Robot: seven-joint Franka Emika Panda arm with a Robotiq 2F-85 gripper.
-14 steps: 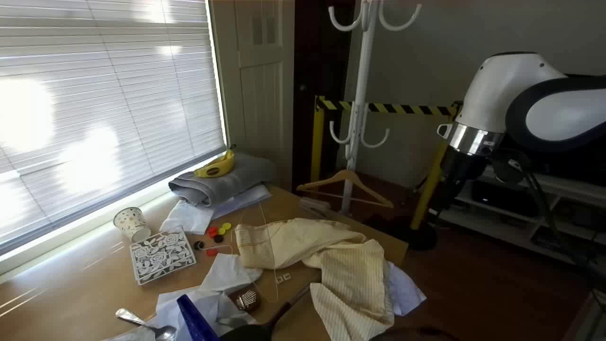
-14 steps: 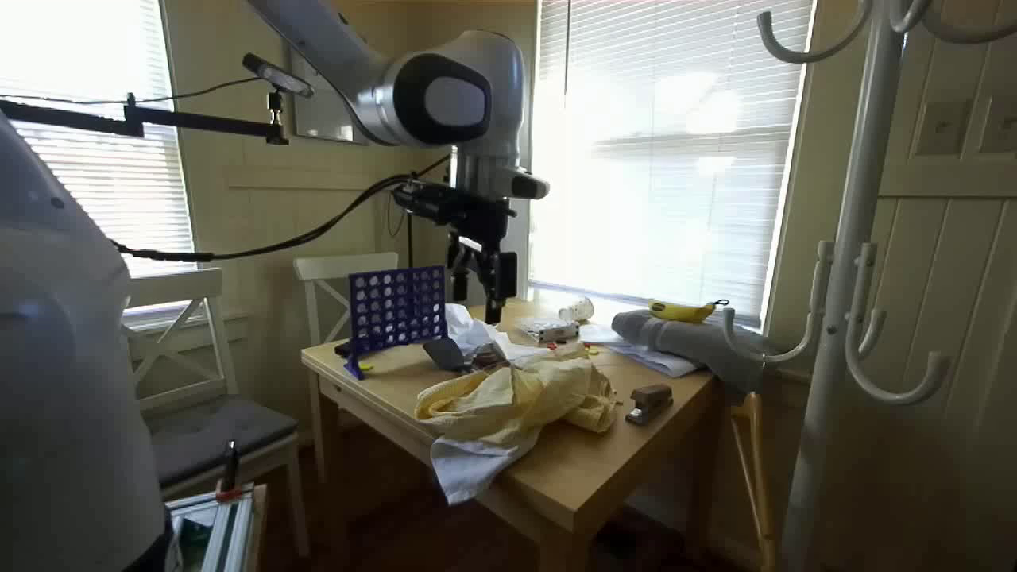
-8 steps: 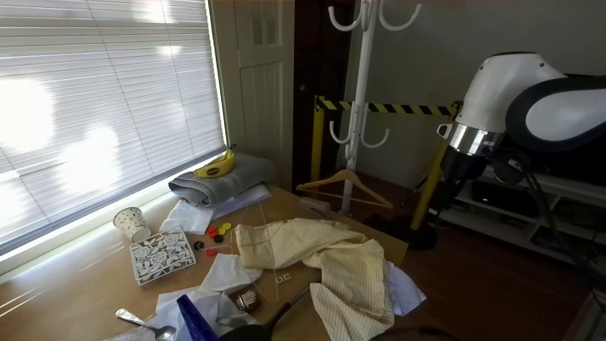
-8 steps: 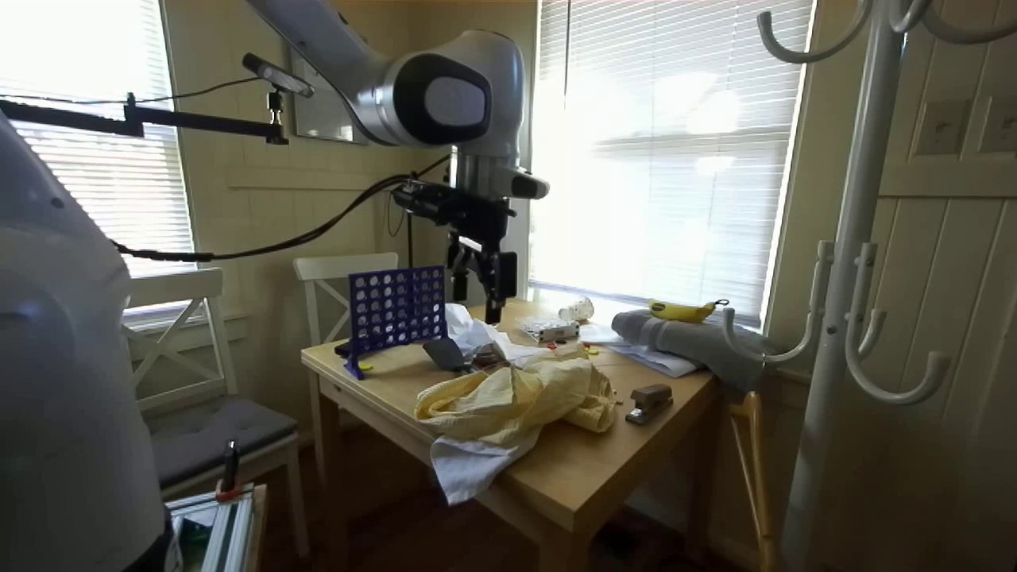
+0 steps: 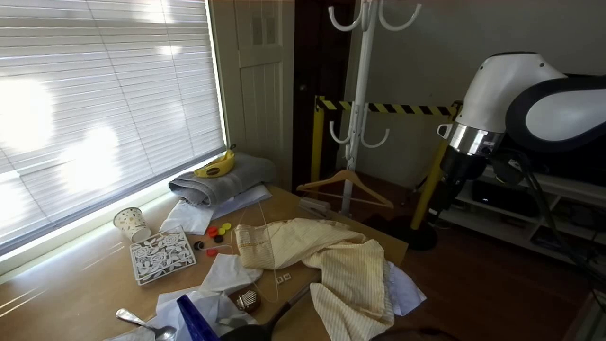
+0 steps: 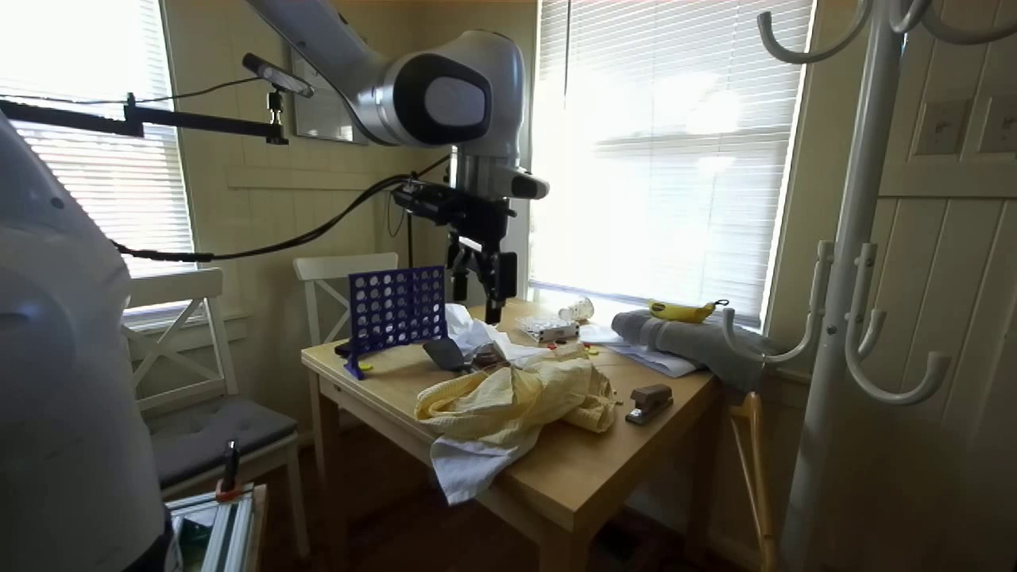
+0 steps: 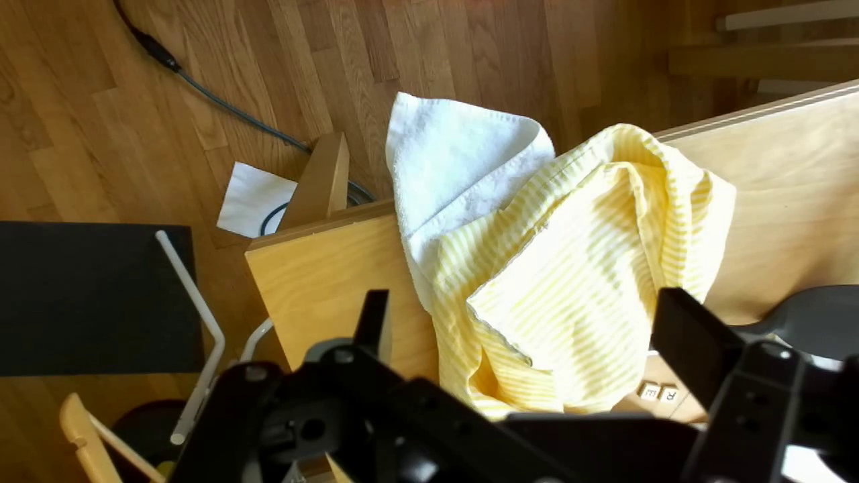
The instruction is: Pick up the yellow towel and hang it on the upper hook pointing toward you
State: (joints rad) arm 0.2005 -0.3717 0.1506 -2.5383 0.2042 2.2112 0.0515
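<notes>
Plainly, my hand hangs higher than the light wooden table, pointing down, its two black fingers spread wide apart. Lower than it, on the table, lies the yellow-and-white striped cloth towel, rumpled and partly folded over itself; seen from my wrist, it fills much of the space between the fingers, though in an exterior view the hand is apart from it. A white terry cloth juts from beneath the towel and droops over the table's edge, lower than my hand. Off to one side of the hand, well apart, stands a white coat rack with curved arms. Its upper hooks are higher than my fingers; I cannot tell which of them points toward me. A pale wooden hanger hangs below the rack's lower hooks. On the rack side of my hand, a brown stapler sits near the towel. Away from the rack, past my hand, a blue upright grid with round holes stands on the table. Seen from my wrist, two small square letter tiles show just beside the finger farther from the rack.
</notes>
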